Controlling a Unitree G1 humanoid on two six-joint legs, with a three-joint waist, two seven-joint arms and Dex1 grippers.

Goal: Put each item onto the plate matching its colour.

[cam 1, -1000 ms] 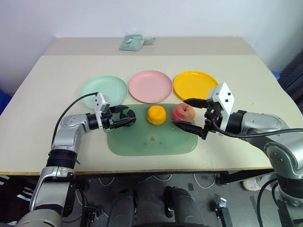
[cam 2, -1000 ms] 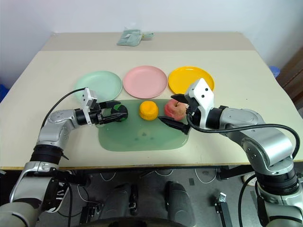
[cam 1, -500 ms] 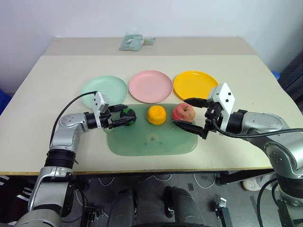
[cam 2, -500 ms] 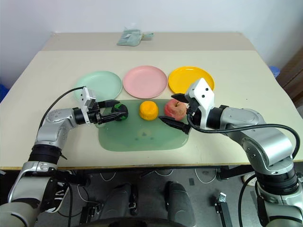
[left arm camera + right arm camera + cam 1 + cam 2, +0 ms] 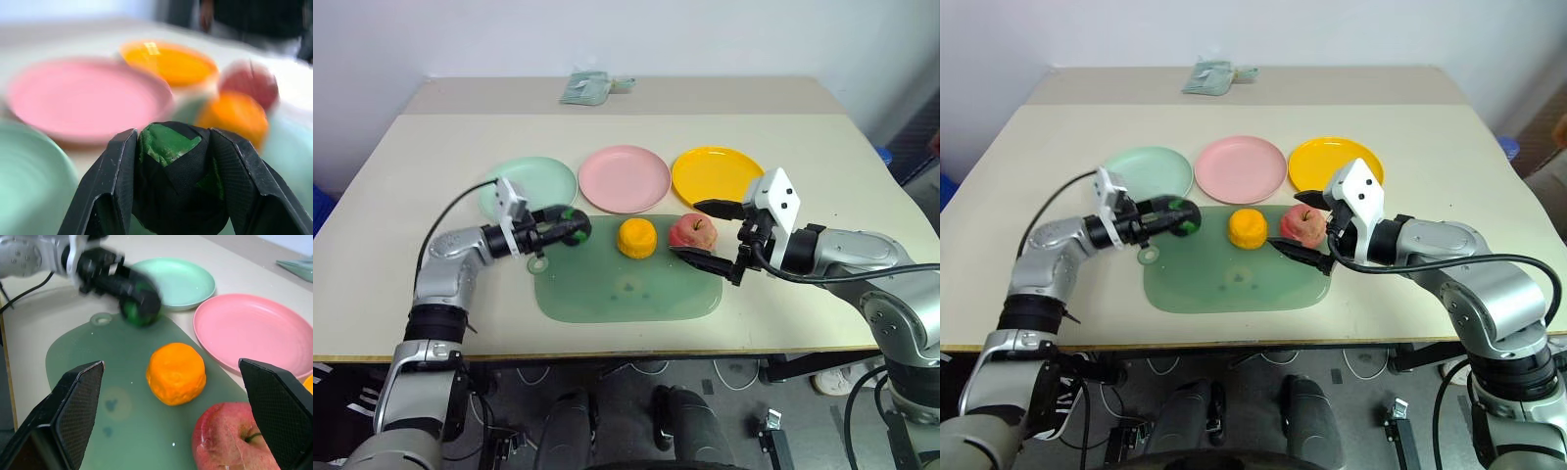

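Clamped on the ball (image 5: 572, 225), the left gripper (image 5: 564, 227) holds it above the mat's (image 5: 626, 289) left edge; the right gripper (image 5: 705, 233) gapes beside the apple (image 5: 692, 232). Orange (image 5: 636, 237) and apple sit on the mat's far edge. Beyond it, all three plates (image 5: 625, 178) are bare: nothing placed yet.

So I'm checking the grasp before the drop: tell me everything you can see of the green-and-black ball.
The green-and-black ball is a small round toy with bright green patches between matte black, fabric-like panels. It is clamped between the two black fingers of the left hand, one on each side, and lifted off the translucent green mat. It hangs near the mat's corner, just in front of the mint green plate.
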